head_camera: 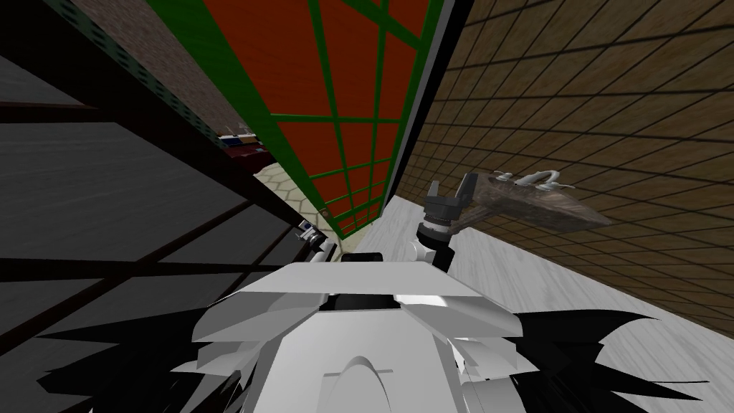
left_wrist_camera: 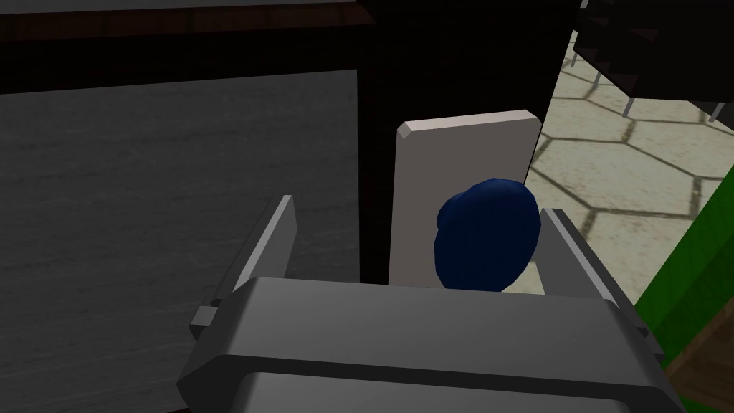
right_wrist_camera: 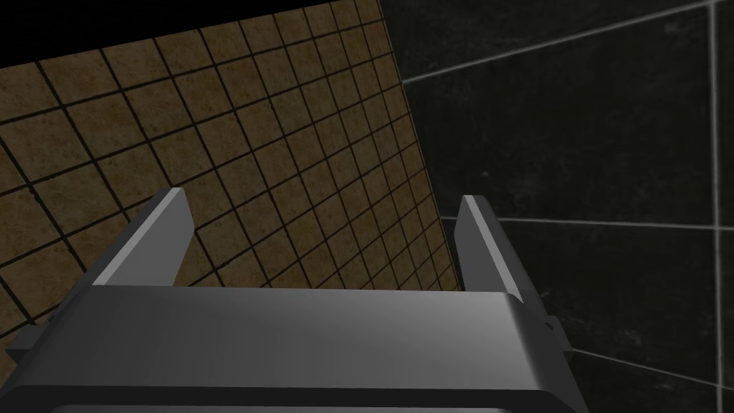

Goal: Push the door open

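Note:
The door [head_camera: 107, 186] is a dark grey panelled leaf with a dark frame, standing on my left. It is ajar, and pale hexagon floor [head_camera: 276, 179] shows past its edge. On the door's edge stile sits a light grey plate [left_wrist_camera: 459, 154] with a dark blue knob [left_wrist_camera: 487, 233]. My left gripper [left_wrist_camera: 419, 208] is open right at the door [left_wrist_camera: 179, 179]. The knob lies between its fingers, closer to one finger [left_wrist_camera: 566, 244]; I cannot tell whether they touch. The knob [head_camera: 306, 230] appears small just above my chest. My right gripper [head_camera: 450, 185] is open and empty, raised near the brown tiled wall [right_wrist_camera: 215, 143].
A red wall with a green grid [head_camera: 337, 93] runs ahead beyond the gap. A brown slab shelf with a white tap [head_camera: 537, 201] juts from the brown tiled wall on my right, close to the right gripper. Whitish floor [head_camera: 545, 279] lies ahead and to the right.

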